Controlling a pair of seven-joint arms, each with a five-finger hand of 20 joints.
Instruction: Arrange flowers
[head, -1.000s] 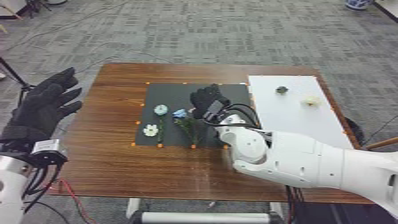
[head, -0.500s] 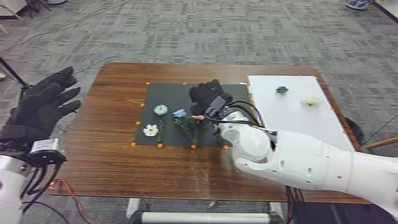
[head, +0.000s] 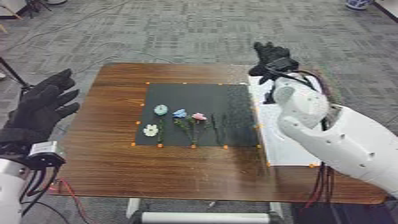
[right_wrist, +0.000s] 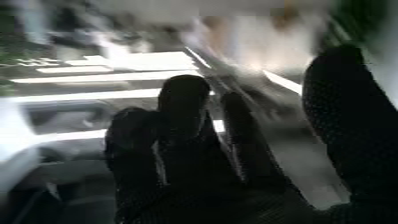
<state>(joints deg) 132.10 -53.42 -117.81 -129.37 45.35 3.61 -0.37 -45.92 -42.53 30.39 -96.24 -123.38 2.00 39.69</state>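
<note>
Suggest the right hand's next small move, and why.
Probably lower the right hand toward the white sheet: it hangs open and seemingly empty near the sheet's far end, and the rightmost stem on the dark mat seems to lack a bloom.

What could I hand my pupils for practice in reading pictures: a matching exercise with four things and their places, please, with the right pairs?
Things
1. Pink flower
2. Left hand
3. White flower
4. Right hand

Places
A. At the far end of the white sheet
B. Just right of the blue flower
C. Beyond the left edge of the table
D. Nearest the robot of the flower heads on the dark mat

Right pairs: 1-B, 2-C, 3-D, 4-A
</note>
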